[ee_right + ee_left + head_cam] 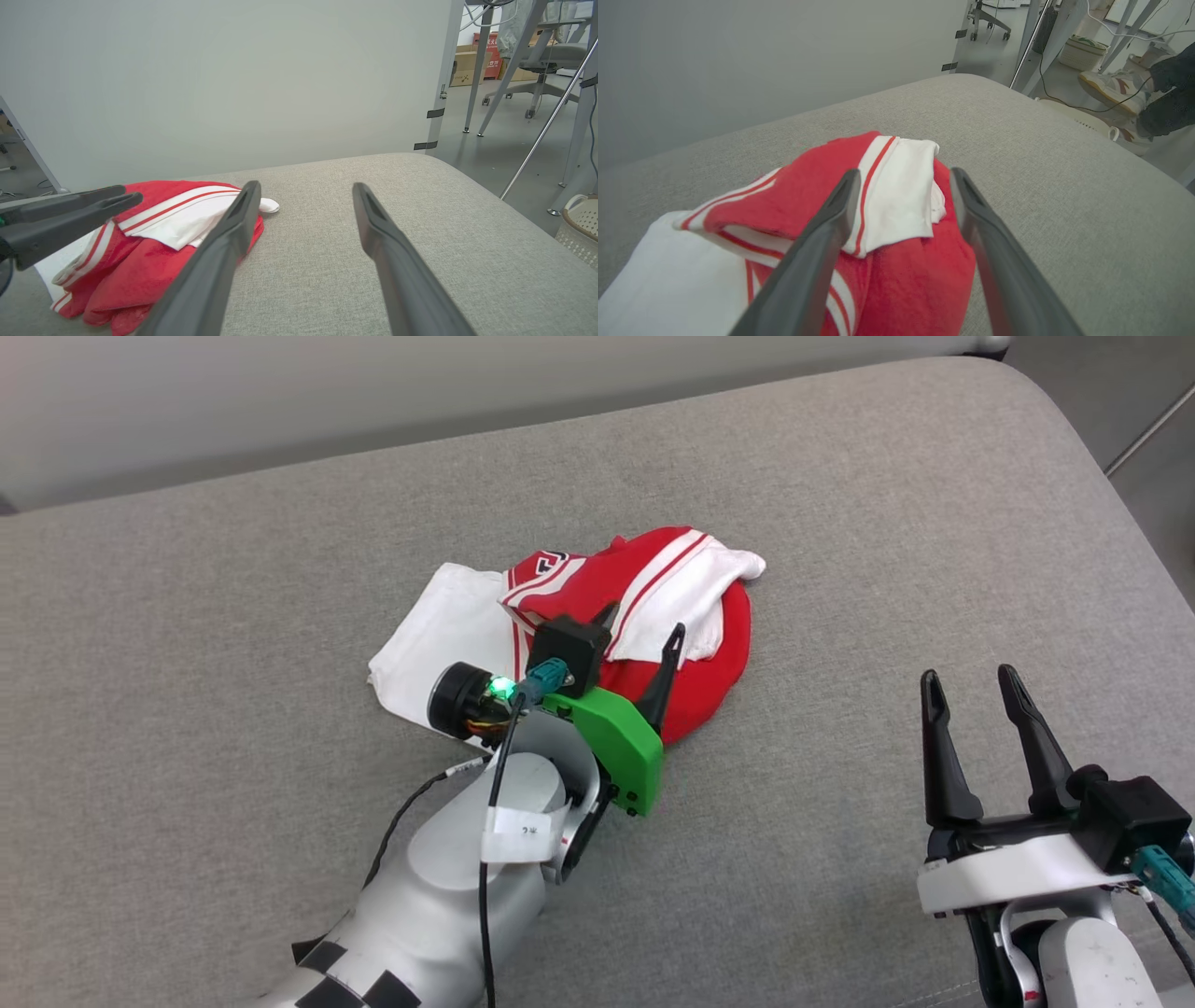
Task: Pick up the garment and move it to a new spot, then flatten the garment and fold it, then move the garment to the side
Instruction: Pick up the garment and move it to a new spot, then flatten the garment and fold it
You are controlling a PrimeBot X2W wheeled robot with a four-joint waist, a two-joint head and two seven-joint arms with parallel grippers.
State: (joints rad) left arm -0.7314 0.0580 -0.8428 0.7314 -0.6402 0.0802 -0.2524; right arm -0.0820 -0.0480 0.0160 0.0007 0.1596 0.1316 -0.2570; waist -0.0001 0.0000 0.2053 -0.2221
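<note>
Hovering left pincer (644, 620), spread wide, over crumpled garment (597, 583) on cushion (840, 476). Holding right pincer (969, 674) apart too, aside.

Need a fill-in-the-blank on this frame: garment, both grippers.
1. The garment on the gray cushion has white sleeves and a ____ body.
2. The left gripper is at the garment with its jaws ____.
3. The right gripper stands open over bare cushion, holding ____.
4. In the head view, the garment lies to the ____ of the right gripper.

Missing words: red; open; nothing; left.
</note>
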